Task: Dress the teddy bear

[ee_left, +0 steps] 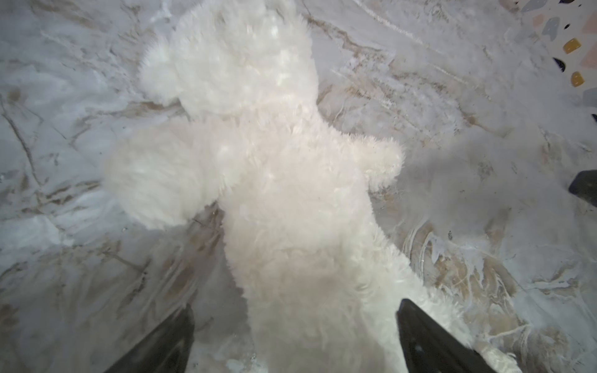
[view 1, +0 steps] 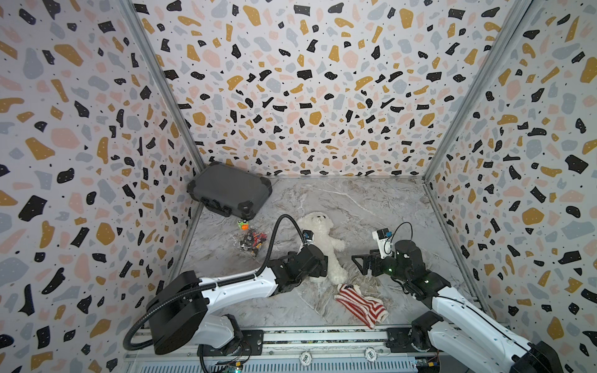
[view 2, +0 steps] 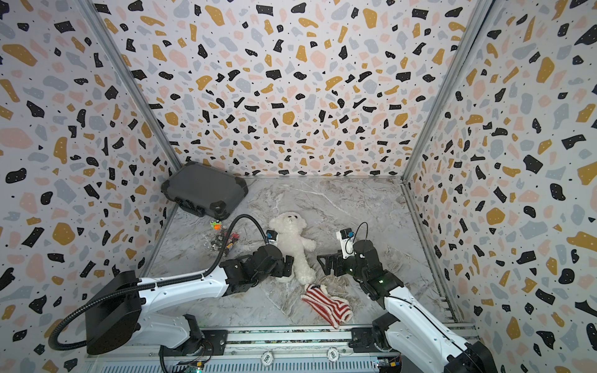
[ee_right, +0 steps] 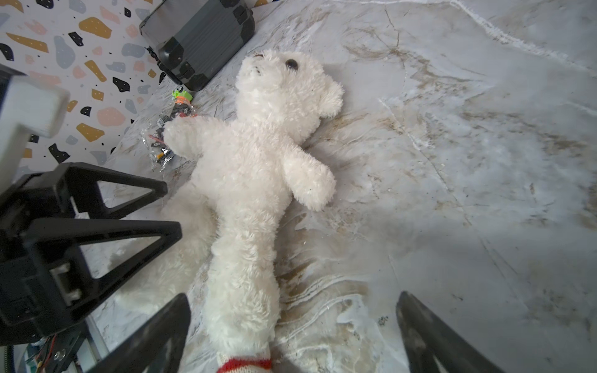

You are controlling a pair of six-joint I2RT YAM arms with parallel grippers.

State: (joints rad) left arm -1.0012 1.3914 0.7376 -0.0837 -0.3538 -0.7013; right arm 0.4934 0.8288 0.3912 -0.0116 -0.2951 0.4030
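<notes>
On the grey marble tabletop (view 1: 371, 206): whole setup, biggest stuff first
Dark grey hard case (view 1: 229, 190): back-left corner, against the wall
Fluffy white teddy bear (view 1: 323, 239): lying face up mid-table, head toward the back wall, undressed
Red-and-white striped knit sweater (view 1: 360, 303): crumpled right at the bear's foot, near the front edge
Left gripper (ee_left: 295, 306): jaws spread wide, straddling the bear's lower body, not squeezing
Right gripper (ee_right: 292, 297): spread wide too, empty, just beside the bear's leg
Clear bag of small parts (view 1: 252, 242): left of the bear
</notes>
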